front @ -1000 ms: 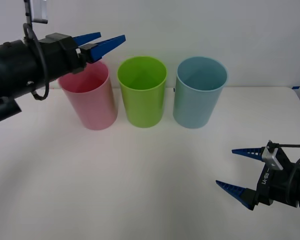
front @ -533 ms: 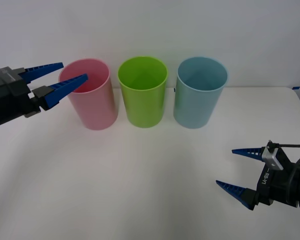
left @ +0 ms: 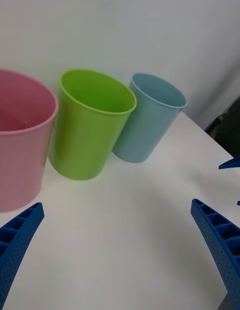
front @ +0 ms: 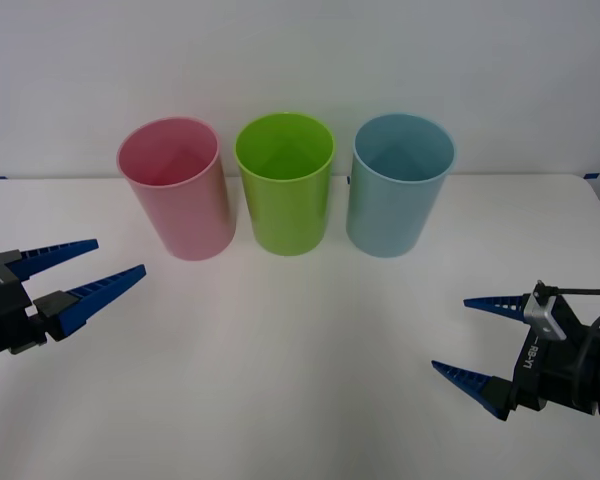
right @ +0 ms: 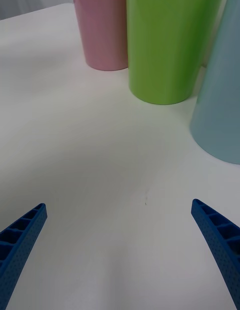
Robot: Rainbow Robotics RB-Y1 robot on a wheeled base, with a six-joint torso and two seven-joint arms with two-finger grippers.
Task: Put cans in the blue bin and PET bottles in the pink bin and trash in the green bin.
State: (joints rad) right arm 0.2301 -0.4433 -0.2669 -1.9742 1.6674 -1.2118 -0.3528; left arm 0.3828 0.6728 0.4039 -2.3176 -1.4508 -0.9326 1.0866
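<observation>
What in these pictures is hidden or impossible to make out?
- Inside bottoms of the pink bin, green bin and blue bin: hidden by their own walls in the front view, so any contents cannot be told.
- Bin rims: cut off by the edge in the right wrist view.
- Left gripper body: cut off by the front view's edge.

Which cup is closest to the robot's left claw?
The pink bin. It stands at the left end of the row, on the left gripper's side; the green and blue bins stand farther right.
</observation>
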